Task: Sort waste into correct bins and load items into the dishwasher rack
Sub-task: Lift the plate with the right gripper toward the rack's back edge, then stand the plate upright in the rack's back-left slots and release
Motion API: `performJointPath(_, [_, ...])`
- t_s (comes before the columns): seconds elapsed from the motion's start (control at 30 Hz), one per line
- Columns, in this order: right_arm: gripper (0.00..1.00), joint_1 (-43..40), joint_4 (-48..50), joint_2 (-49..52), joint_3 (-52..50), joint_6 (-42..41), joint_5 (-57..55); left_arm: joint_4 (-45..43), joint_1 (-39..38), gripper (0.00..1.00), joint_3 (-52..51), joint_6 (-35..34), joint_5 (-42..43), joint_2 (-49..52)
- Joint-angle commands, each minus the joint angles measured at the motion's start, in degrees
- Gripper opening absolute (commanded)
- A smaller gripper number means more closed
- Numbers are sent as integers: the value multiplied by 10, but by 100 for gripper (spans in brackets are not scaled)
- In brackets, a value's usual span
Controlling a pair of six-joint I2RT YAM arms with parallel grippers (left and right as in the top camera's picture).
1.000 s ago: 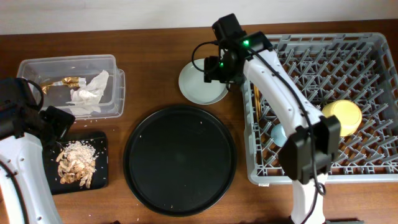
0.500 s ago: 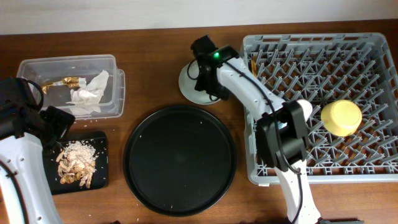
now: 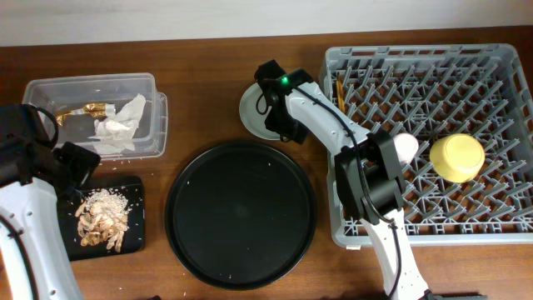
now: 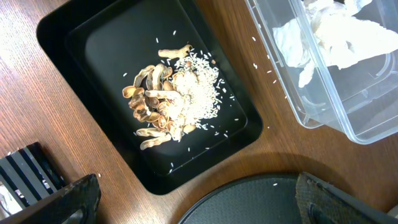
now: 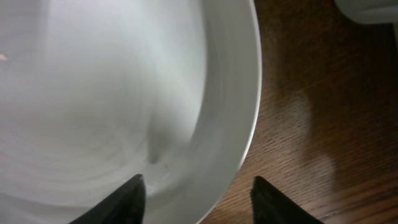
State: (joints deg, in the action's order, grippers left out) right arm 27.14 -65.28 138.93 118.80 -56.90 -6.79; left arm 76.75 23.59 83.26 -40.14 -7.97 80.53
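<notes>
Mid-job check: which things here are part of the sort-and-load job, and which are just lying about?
Job: plate, yellow bowl, dishwasher rack, clear box, napkin, wrapper, shallow black tray, food scraps.
Lying about: large round black tray.

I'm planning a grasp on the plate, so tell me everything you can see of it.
The plate is round, pale grey-white, smooth and faintly glossy, with a shallow raised rim and no food showing. It lies flat on the wooden table beside the dishwasher rack, near the round black tray. The right arm hides part of it from overhead. The right gripper straddles its rim with open fingers, one over the plate, one over the table; contact cannot be told.
</notes>
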Motion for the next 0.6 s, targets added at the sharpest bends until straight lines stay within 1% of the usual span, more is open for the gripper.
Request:
performJointPath(0.0, [53, -1, 5, 4, -5, -6, -21, -1, 2, 99, -2, -2, -7, 2])
performJointPath(0.13, [53, -1, 8, 5, -7, -6, -21, -1, 2, 99, -2, -2, -7, 2])
performJointPath(0.27, [53, -1, 33, 5, -36, -6, -21, -1, 2, 99, -2, -2, -7, 2])
performJointPath(0.33, [50, -1, 36, 5, -43, -6, -21, -1, 2, 99, -2, -2, -7, 2])
performJointPath(0.37, [44, -1, 36, 5, -43, -6, -21, -1, 2, 99, -2, -2, -7, 2])
performJointPath(0.4, [33, -2, 36, 4, -43, -3, -21, -1, 2, 99, -2, -2, -7, 2])
performJointPath(0.43, [25, -2, 36, 4, -43, 6, -21, -1, 2, 99, -2, -2, -7, 2])
performJointPath(0.47, [12, -2, 36, 4, -41, 20, -21, -1, 2, 99, -2, -2, -7, 2])
performJointPath(0.5, [4, -2, 31, 3, -33, 36, -21, -1, 2, 99, -2, -2, -7, 2])
performJointPath(0.57, [4, -2, 3, -5, -2, 46, -35, -1, 2, 99, -2, -2, -7, 2])
